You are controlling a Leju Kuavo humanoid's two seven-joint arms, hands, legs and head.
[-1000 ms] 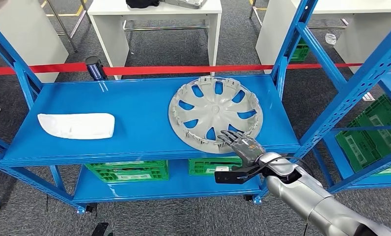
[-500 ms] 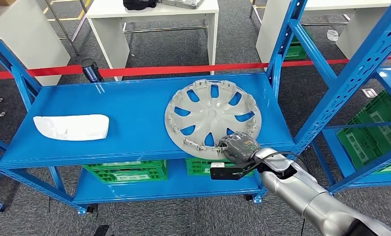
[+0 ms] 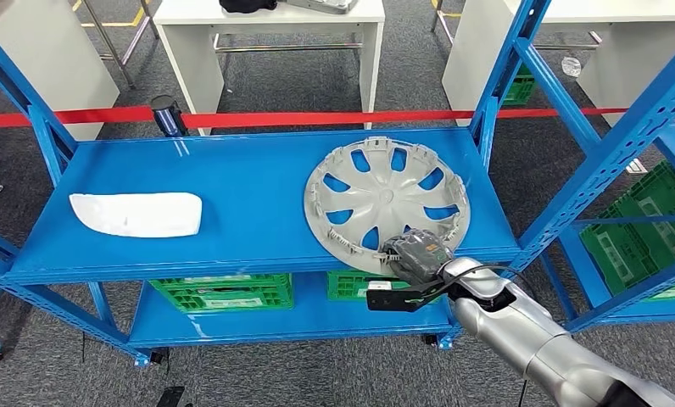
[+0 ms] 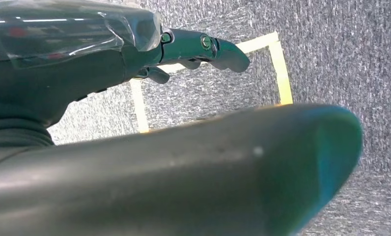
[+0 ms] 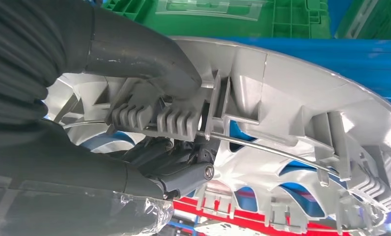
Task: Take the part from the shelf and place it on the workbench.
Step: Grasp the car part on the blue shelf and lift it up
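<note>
A silver-grey hubcap (image 3: 385, 199) lies inner side up at the right end of the blue shelf (image 3: 232, 170). My right hand (image 3: 415, 250) grips its near rim at the shelf's front edge. In the right wrist view my thumb (image 5: 139, 59) presses on the ribbed clips of the hubcap (image 5: 292, 98), and the darker fingers curl on the rim's other side. My left hand (image 4: 134, 167) hangs over grey carpet, fingers apart, holding nothing.
A white curved part (image 3: 136, 214) lies at the shelf's left end. Blue uprights (image 3: 495, 93) flank the hubcap on the right. Green crates (image 3: 224, 292) sit on the lower shelf, with more (image 3: 639, 237) in the rack to the right. Red tape (image 3: 317, 119) and white tables (image 3: 266, 17) stand behind.
My right hand went from lying flat over the hubcap's near rim to curling closed around it. The hubcap has shifted slightly on the shelf.
</note>
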